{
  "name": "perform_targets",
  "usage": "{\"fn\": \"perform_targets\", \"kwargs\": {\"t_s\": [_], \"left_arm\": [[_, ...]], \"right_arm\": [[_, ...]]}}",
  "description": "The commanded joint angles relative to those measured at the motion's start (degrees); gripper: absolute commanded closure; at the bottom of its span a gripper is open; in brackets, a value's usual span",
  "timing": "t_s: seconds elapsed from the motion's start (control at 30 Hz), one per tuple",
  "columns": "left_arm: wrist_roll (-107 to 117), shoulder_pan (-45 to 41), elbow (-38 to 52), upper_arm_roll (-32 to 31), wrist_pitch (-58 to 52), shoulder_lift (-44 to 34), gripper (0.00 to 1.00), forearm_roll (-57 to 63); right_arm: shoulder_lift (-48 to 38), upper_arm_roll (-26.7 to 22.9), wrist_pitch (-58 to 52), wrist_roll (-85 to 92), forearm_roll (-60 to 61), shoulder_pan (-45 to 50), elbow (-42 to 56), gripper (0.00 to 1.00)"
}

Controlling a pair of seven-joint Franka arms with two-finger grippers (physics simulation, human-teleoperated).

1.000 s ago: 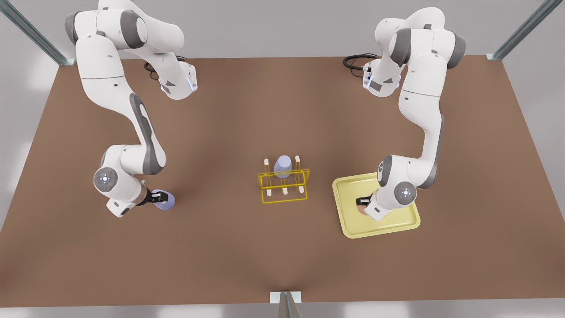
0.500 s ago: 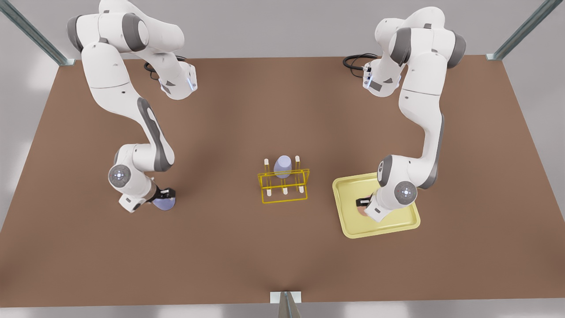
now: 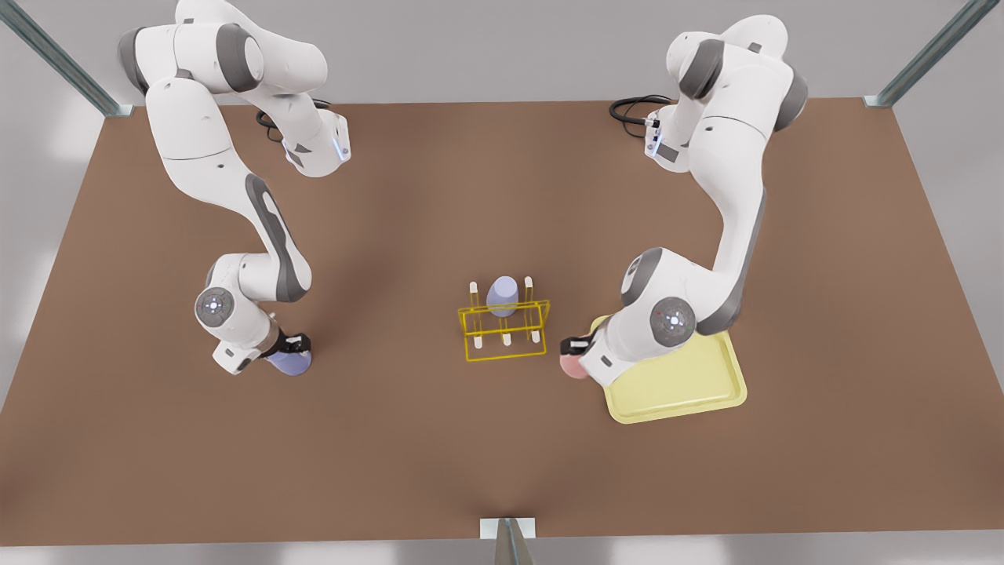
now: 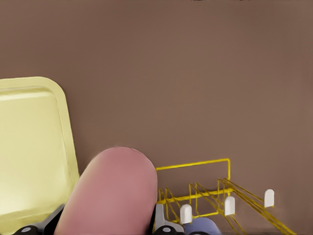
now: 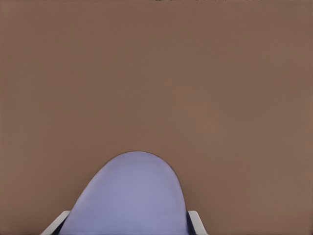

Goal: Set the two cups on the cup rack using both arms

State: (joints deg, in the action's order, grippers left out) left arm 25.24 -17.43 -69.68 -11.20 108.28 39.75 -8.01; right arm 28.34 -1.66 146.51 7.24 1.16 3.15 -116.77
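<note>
My left gripper (image 3: 576, 347) is shut on the pale pink cup (image 3: 572, 367), just off the tray's edge and a short way from the cup rack (image 3: 469, 320) on the front view's right. In the left wrist view the pink cup (image 4: 115, 196) fills the space between the fingers, with the cup rack (image 4: 229, 205) beyond it. One lavender-blue cup (image 3: 502, 296) sits upside down on a back peg. My right gripper (image 3: 294, 345), at the front view's left, is shut on another lavender-blue cup (image 3: 292, 363), which sits between its fingers (image 5: 196, 223) in the right wrist view.
A flat pale-yellow tray (image 3: 682, 384) lies on the brown table at the front view's right of the rack, partly under the left arm's wrist. Black cables lie near the arm bases at the back. Metal frame posts stand at the table's corners.
My left gripper has carried the pink cup off the tray toward the rack. The right arm swung toward the front view's right, then stopped; its cup barely moved.
</note>
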Motion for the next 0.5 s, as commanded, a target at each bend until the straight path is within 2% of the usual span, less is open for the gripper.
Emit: {"fn": "perform_targets", "kwargs": {"t_s": [0.0, 0.2, 0.37, 0.4, 0.43, 0.47], "left_arm": [[20.82, -0.49, 0.77, -1.19, -2.64, -0.02, 0.16, -0.43], [20.82, -4.28, 4.72, -1.81, -1.58, 4.01, 0.16, -0.34], [20.91, -6.30, 6.13, -1.72, -1.14, 6.04, 0.15, -0.16], [20.82, -6.30, 6.13, -1.72, -1.06, 6.13, 0.11, -0.16], [20.82, -6.30, 6.13, -1.72, -0.44, 6.30, 0.00, -0.16], [20.82, -6.30, 6.13, -1.72, -0.44, 6.39, 0.00, -0.16]], "right_arm": [[-0.04, -0.01, 0.35, 0.49, -0.45, -0.07, 0.14, 0.22], [-0.74, 1.31, 0.27, 0.58, -0.37, -0.25, 1.28, 0.22], [-2.50, 6.93, -0.26, 0.93, 10.61, -0.60, 3.21, 0.22], [-2.94, 7.72, -1.22, 0.93, 14.13, -0.08, 4.26, 0.22], [-2.94, 8.43, -3.50, 0.93, 16.24, 0.01, 6.10, 0.22], [-2.94, 9.22, -7.11, 0.93, 18.70, 0.10, 8.39, 0.22]]}}
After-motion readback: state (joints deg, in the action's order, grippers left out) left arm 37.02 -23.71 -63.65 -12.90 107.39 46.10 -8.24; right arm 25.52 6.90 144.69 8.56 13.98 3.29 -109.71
